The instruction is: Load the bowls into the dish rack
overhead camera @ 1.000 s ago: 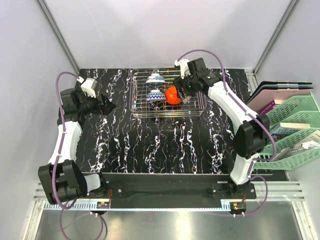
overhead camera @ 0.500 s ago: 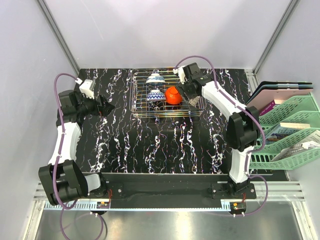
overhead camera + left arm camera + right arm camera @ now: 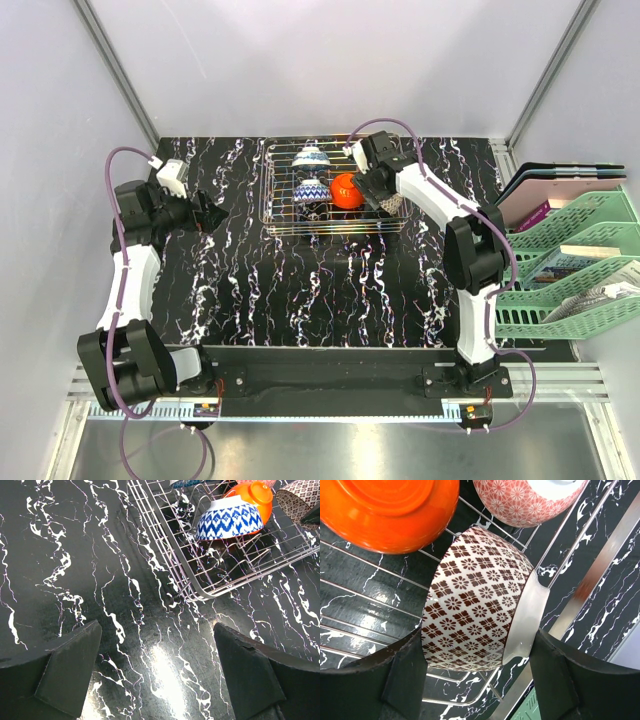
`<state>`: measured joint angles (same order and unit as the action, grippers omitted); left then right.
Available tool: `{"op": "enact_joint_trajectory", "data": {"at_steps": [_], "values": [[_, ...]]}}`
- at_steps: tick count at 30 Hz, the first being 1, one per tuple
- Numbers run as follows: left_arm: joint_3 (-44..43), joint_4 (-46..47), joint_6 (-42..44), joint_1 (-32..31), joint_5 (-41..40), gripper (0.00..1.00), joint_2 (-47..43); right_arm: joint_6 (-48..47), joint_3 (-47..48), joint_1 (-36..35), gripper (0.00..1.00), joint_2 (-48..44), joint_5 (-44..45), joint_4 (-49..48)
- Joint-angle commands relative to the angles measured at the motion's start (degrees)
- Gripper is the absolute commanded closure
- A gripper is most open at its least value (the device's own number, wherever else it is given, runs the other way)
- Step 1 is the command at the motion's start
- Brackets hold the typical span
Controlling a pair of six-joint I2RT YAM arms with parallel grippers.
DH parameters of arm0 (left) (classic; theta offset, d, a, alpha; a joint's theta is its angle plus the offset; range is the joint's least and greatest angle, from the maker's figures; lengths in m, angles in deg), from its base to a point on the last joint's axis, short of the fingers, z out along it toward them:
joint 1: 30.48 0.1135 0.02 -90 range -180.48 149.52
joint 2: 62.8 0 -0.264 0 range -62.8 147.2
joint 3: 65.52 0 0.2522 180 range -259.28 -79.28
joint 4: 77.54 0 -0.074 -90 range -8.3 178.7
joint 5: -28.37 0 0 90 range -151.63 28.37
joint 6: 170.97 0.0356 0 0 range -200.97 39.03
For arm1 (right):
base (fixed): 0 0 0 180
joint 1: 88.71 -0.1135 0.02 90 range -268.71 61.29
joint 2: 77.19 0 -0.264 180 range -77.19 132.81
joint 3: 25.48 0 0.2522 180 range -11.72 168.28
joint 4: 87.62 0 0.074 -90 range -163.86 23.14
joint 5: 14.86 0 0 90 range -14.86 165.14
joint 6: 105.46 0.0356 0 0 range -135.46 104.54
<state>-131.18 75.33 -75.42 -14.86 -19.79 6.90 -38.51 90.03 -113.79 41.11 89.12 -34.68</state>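
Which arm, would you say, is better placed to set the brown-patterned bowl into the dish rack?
Right: the right gripper holds the brown-patterned bowl at the dish rack; the left gripper hovers open outside it.

The overhead view is evenly and brightly lit from above, with only soft, short shadows beneath the dish rack (image 3: 340, 228). In the left wrist view a white glare patch sits on the glossy table (image 3: 75, 555) toward 6 o'clock, and the dark fingers (image 3: 70, 672) at 7 and 5 o'clock look soft. In the right wrist view the brown patterned bowl (image 3: 475, 605) is sharp and its rim shines, while a metal strip (image 3: 580, 592) at 3 o'clock is blurred.
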Motion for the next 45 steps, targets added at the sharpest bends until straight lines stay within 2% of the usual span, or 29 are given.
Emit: {"op": "enact_joint_trajectory", "data": {"at_steps": [1, 9, 13, 22, 26, 38, 42, 45], "values": [[0.1, 2.9, 0.7, 0.4, 1.7, 0.01, -1.5, -3.1, 3.3, 0.4, 1.0, 0.5, 4.6, -2.3], [0.5, 3.3, 1.0, 0.7, 2.3, 0.01, -1.3, -6.1, 4.7, -0.8, 0.9, 2.8, 5.3, 1.8], [0.7, 3.7, 1.1, 1.1, 2.5, 0.01, -1.2, -7.0, 3.9, -2.1, 0.75, 2.8, 5.6, 3.2], [0.7, 3.6, 1.1, 2.3, 3.9, 0.01, -2.1, -9.2, 1.0, -5.2, 0.58, 2.6, 8.2, 4.3], [0.6, 3.4, 1.1, 2.6, 4.1, 0.01, -2.7, -9.7, 0.1, -6.1, 0.44, 3.5, 8.8, 4.5], [-0.3, 3.3, 1.0, 2.8, 4.4, 0.01, -3.3, -7.6, -0.7, -7.7, 0.32, 6.2, 9.2, 4.3], [-0.3, 3.3, 1.0, 2.8, 4.5, 0.01, -3.8, -6.8, -0.9, -8.1, 0.19, 6.3, 7.3, 4.4], [-0.2, 3.1, 1.2, 2.7, 4.4, 0.01, -3.9, -6.2, -0.7, -8.1, 0.16, 6.6, 6.3, 4.4]]}}
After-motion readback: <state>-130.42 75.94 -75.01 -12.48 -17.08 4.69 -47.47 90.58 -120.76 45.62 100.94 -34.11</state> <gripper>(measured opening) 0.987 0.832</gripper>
